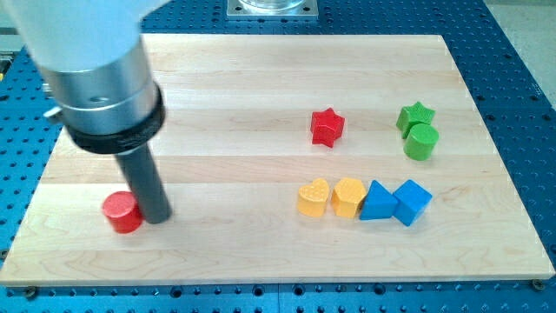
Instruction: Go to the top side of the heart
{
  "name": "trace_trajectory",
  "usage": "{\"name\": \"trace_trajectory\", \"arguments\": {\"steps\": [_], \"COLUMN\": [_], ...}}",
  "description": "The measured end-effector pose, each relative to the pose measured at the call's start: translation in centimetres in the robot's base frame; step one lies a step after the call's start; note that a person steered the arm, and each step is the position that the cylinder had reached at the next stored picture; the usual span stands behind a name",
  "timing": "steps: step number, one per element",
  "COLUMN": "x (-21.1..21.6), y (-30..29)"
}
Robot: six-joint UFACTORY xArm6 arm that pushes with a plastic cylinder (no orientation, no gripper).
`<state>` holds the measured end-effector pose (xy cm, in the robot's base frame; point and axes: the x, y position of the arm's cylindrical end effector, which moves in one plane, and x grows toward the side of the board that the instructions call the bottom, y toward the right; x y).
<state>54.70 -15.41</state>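
The task is hardly begun, as far as can be judged. My tip (157, 217) is seen at the view's left, low on the table (226, 252), touching or just beside the red round block (122, 213), on that block's right side. The yellow heart (314, 197) is found well apart from it, right of the middle of the view and in the lower half.

The heart is placed at the left end of a row of four blocks. Just beside it, and maybe touching, a second yellow block (348, 196) is seen; its shape cannot be told for sure. After that come a blue triangle block (377, 202) and a blue cube (412, 202). Above the row, a red star (327, 127) is seen, and further to the right a green star (415, 116) with a green round block (421, 142) right under it.

No pincer is carried by this arm, so nothing can be told about apart or together; only the rod is there.

What is left is nearly all of the job: a long slide to the right must be made, and the spot just above the heart, between it and the red star, must be reached. That spot looks bare, so it is judged that no block needs to be bumped on the way.
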Motion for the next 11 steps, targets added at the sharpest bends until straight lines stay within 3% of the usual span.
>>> {"name": "trace_trajectory", "arguments": {"steps": [2,3,4,5,7,9,11], "x": [0.0,-0.5,-2.1,-5.0,-4.1,-4.8,-9.3], "y": [-4.4,-2.8,7.7,9.4,9.7,20.1,24.6]}}
